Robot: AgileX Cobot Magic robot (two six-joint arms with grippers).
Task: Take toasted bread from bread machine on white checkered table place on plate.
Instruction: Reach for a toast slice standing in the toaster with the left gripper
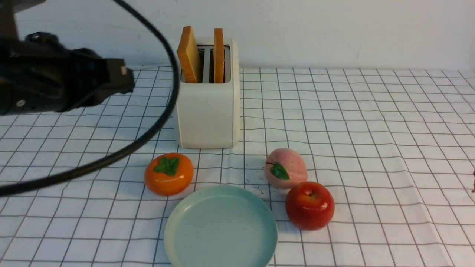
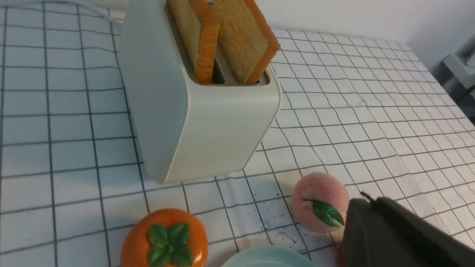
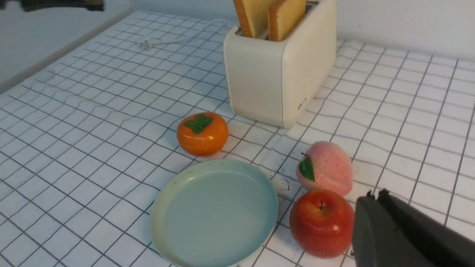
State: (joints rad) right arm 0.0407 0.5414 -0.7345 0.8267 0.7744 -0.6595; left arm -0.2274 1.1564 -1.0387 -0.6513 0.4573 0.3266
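Note:
Two slices of toasted bread (image 1: 190,55) (image 1: 219,55) stand upright in the slots of the cream-white bread machine (image 1: 207,111) at the back middle of the white checkered table (image 1: 371,129). The mint-green plate (image 1: 220,228) lies empty at the front. My left gripper (image 1: 128,79) hovers above the table to the left of the bread machine, shut and empty; in its wrist view (image 2: 365,198) the toast (image 2: 241,40) is ahead. My right gripper (image 3: 374,194) is shut and empty, high above the table, at the front view's right edge.
An orange persimmon (image 1: 169,173) lies left of the plate, with a pink peach (image 1: 285,167) and a red apple (image 1: 309,205) at its right. A black cable (image 1: 163,111) arcs across the left side. The toaster's white cord (image 3: 148,43) lies behind.

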